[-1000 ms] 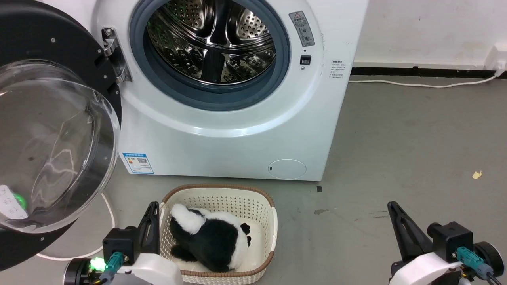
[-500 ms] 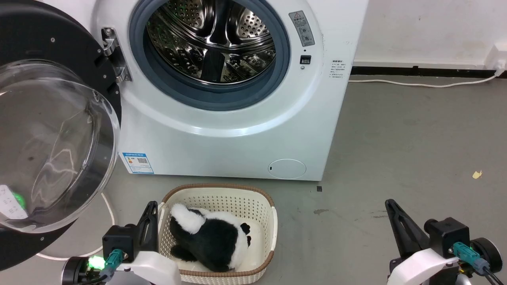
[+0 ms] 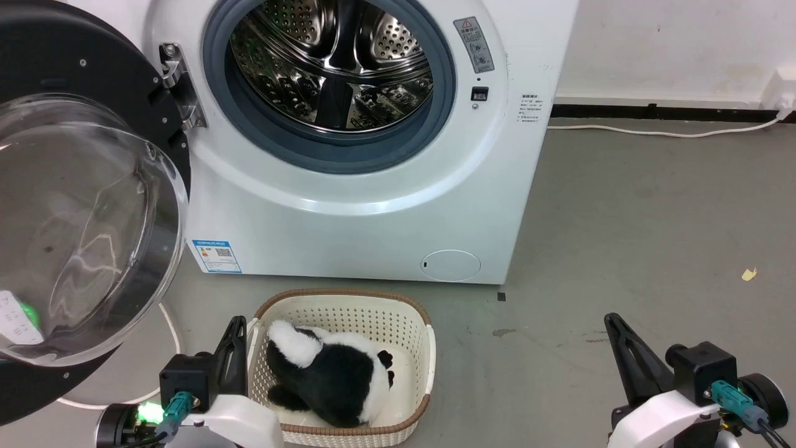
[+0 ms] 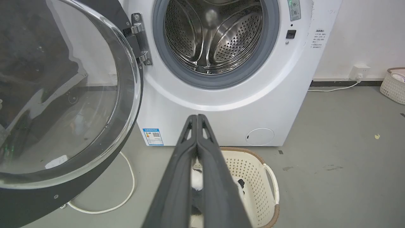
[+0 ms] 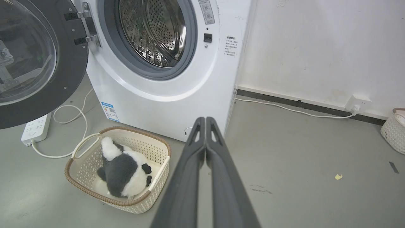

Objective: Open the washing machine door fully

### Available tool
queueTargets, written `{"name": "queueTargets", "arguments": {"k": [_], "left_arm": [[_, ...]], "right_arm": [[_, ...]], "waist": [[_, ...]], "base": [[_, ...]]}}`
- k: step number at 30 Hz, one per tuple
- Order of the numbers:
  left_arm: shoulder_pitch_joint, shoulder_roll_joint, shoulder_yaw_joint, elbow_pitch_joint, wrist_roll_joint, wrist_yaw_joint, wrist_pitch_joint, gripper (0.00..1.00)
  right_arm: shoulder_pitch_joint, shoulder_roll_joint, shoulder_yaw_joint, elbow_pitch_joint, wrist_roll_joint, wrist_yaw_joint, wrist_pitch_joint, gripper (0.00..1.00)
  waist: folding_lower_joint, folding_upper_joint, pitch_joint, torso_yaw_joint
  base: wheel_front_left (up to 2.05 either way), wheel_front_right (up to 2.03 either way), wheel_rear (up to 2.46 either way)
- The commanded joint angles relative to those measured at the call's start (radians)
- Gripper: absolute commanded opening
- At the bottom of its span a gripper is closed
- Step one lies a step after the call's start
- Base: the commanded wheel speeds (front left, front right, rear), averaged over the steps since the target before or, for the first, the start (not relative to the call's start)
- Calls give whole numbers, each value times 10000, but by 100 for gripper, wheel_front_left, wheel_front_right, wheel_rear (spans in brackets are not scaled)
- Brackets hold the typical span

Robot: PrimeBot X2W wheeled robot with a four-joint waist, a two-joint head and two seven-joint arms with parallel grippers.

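The washing machine door [image 3: 74,218], a black disc with a bulging clear glass bowl, stands swung wide open at the left on its steel hinge [image 3: 177,84]. Behind it the white washing machine [image 3: 373,205] shows its steel drum [image 3: 333,62] and grey rubber ring. The door [image 4: 60,95] also fills the left of the left wrist view, and the door [image 5: 34,60] appears in the right wrist view. My left gripper [image 3: 236,323] is shut and empty, low beside the basket, apart from the door. My right gripper [image 3: 612,320] is shut and empty over the floor at the lower right. Both pairs of fingers [image 4: 196,117] [image 5: 205,119] are pressed together.
A cream basket [image 3: 423,330] holding a black-and-white plush toy [image 3: 329,373] sits on the floor before the machine. A white cable [image 3: 171,336] and a power strip [image 5: 34,128] lie under the door. Another basket [image 5: 394,129] stands by the wall at the far right.
Both arms have barely moved. The door has not moved.
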State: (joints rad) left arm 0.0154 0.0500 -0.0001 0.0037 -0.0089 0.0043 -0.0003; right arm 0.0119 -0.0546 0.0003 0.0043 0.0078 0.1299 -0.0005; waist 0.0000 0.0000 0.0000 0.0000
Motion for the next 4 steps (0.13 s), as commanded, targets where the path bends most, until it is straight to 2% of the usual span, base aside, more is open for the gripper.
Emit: {"name": "queueTargets", "arguments": {"k": [1, 4], "left_arm": [[-154, 3, 1, -37, 89, -43, 3, 0], [-154, 3, 1, -37, 89, -43, 3, 0]], "right_arm": [[-119, 43, -3, -43, -78, 8, 5, 0], [-119, 43, -3, -43, -78, 8, 5, 0]], "waist": [[0, 0, 0, 0], [0, 0, 0, 0]], "base": [[0, 0, 0], [0, 0, 0]]}}
